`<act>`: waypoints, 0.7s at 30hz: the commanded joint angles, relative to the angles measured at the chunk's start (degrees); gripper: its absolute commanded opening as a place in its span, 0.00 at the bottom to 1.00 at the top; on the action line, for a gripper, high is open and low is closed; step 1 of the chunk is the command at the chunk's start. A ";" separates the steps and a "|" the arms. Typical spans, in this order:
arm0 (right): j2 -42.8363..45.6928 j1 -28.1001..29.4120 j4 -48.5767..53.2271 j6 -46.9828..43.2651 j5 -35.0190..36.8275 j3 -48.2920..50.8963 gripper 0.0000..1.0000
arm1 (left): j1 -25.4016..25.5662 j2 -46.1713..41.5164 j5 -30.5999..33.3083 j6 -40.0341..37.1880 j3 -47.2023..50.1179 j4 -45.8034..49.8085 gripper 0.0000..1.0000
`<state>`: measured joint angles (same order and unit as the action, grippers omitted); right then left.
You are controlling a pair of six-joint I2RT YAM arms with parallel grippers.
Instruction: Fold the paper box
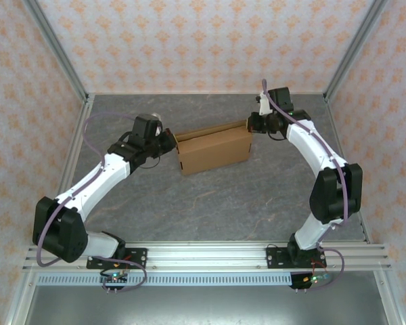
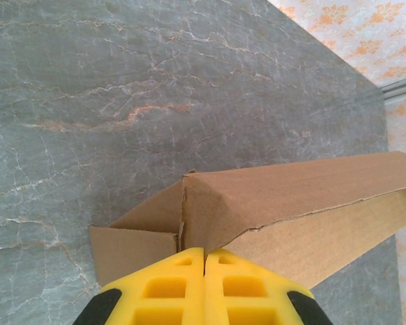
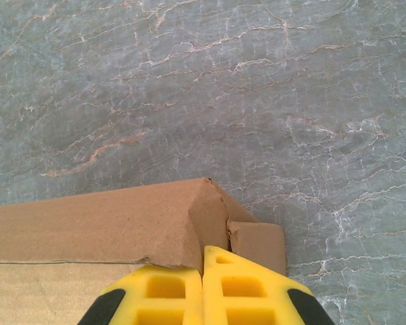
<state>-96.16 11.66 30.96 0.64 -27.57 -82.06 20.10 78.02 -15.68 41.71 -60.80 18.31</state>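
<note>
Grey marbled table [image 1: 223, 203], orange-patterned wallpaper [image 1: 189, 40] on three sides, metal rail [image 1: 210, 254] along the near edge where my two arms are bolted.

The paper box [image 1: 213, 150] sits on the table a bit far of centre, long side running left to right, its right end angled slightly farther away. It looks folded up into a shallow brown block (one long top panel still not lying flush, with a seam open along its edge).

The left gripper [image 1: 168, 141] is at the box's left end. In the left wrist view its yellow fingers [image 2: 162, 291] are pressed flat together with no gap, tips right up against the corner of the box, with a small side flap [image 2: 132, 247] sticking out to the left of them.

The right gripper [image 1: 252, 124] is at the far right corner of the box. In the right wrist view its fingers [image 3: 247, 288] are also closed tight, tips at the box end, just beside a short end flap [image 3: 257, 244].

I cannot tell whether either pair has any cardboard pinched between it.
</note>
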 commanded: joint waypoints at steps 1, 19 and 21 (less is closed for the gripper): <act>-0.87 -1.03 5.20 1.54 7.97 2.51 0.00 | -1.89 -2.06 3.90 2.28 2.24 0.70 0.00; -0.51 -0.23 3.77 2.70 9.19 3.43 0.00 | 7.98 -5.18 15.98 3.44 9.74 -1.59 0.00; -0.40 -0.22 3.59 2.44 9.46 3.66 0.00 | 9.49 -6.00 18.79 1.80 10.51 -0.88 0.00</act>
<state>-95.70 12.25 29.82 1.89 -25.43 -81.25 28.38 73.01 -4.60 45.45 -52.73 11.46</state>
